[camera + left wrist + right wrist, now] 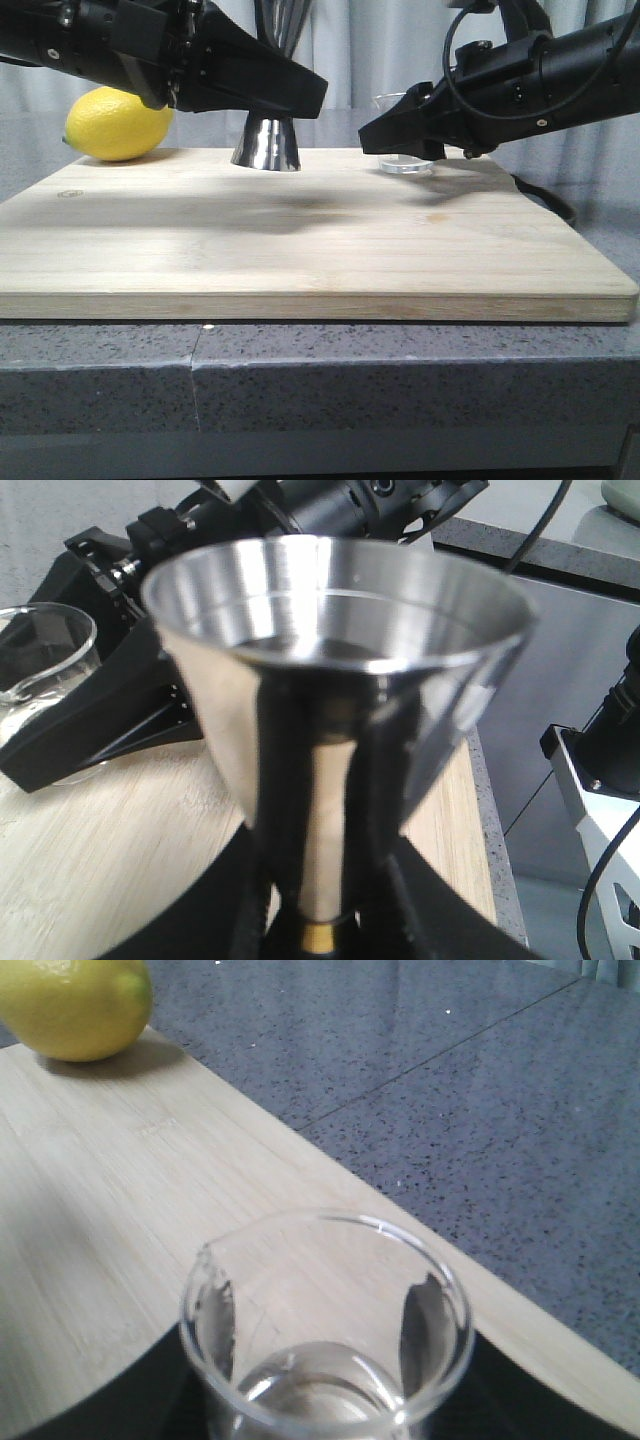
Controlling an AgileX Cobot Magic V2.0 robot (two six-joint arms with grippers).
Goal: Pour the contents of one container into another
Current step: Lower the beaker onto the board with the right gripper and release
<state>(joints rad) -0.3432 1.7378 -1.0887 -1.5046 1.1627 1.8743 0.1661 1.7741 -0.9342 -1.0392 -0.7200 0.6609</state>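
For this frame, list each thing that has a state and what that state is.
jigger: upright on the board, left gripper's fingers at its waist.
beaker: upright on the board, some clear liquid inside, between the right gripper's fingers.
lemon: whole, resting at the board's far left corner.
left gripper: around jigger.
right gripper: around beaker.
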